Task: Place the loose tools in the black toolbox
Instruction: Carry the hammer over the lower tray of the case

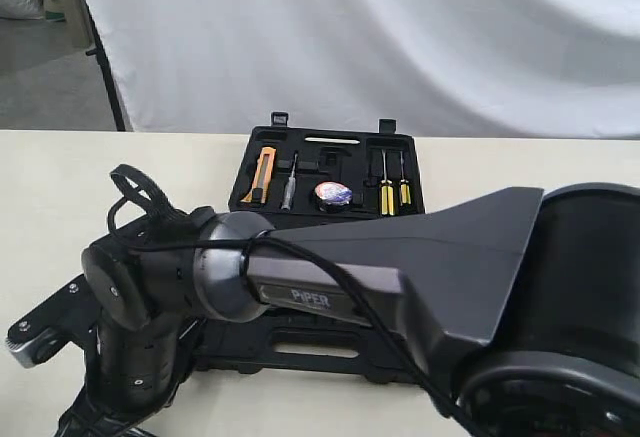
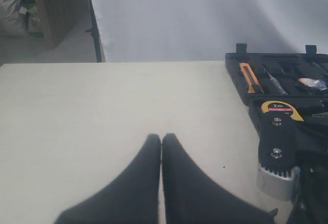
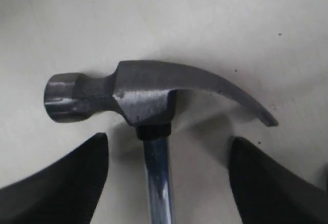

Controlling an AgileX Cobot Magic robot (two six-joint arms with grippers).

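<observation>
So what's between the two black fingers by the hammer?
The steel neck of the hammer, below its head, lies between the fingers of the open right end effector, with bare table either side. The right wrist view shows it.

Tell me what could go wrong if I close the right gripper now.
The open right gripper straddles the claw hammer on its smooth steel shaft, right below the head, so the heavy end may swing or slip. The arm blocks much of the exterior view, hiding part of the black toolbox.
</observation>
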